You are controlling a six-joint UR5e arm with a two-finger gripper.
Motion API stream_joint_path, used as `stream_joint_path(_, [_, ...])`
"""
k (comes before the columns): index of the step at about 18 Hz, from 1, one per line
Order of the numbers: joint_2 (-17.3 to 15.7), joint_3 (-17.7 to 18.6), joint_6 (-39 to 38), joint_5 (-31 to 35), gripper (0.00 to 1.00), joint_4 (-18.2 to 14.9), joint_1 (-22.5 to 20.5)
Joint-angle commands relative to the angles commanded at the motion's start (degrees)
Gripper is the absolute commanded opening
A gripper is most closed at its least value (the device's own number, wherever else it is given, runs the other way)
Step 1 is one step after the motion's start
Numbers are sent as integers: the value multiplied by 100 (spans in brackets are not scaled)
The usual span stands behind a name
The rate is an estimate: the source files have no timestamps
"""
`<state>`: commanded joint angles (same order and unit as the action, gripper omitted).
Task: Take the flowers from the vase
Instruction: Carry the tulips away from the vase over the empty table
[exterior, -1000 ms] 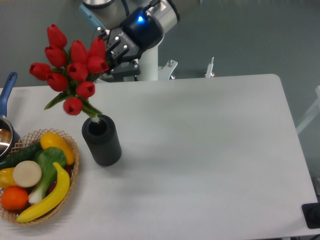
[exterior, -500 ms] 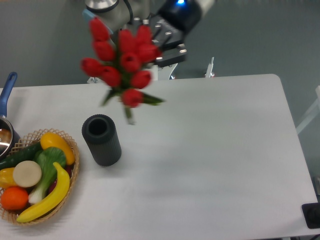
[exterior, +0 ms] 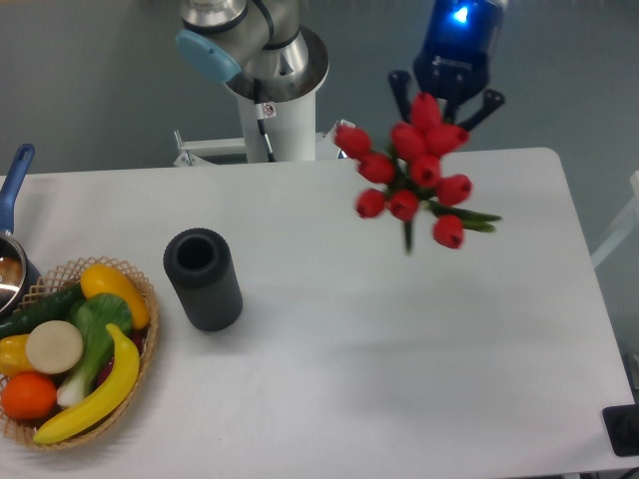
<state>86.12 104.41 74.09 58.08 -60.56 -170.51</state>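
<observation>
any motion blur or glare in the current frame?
Camera view: the flowers are slightly smeared, held above the table; the vase and basket are sharp. A blue LED blooms on the gripper. No glare; only soft shadows on the table.

At lower left of the frame I see a wicker basket (exterior: pixel 140 339) on the white desk (exterior: pixel 399 339), holding a banana (exterior: pixel 95 394), an orange (exterior: pixel 27 395) and green vegetables (exterior: pixel 95 324). A blue-handled pot (exterior: pixel 12 244) sits at the left edge.
</observation>
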Motion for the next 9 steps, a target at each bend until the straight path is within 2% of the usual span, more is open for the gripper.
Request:
stream_joint_path(3, [377, -79, 123, 519, 2, 9, 9])
stream_joint_path(5, [685, -289, 264, 1001, 4, 9, 140])
stream_joint_path(9, [1037, -562, 273, 1776, 6, -17, 387])
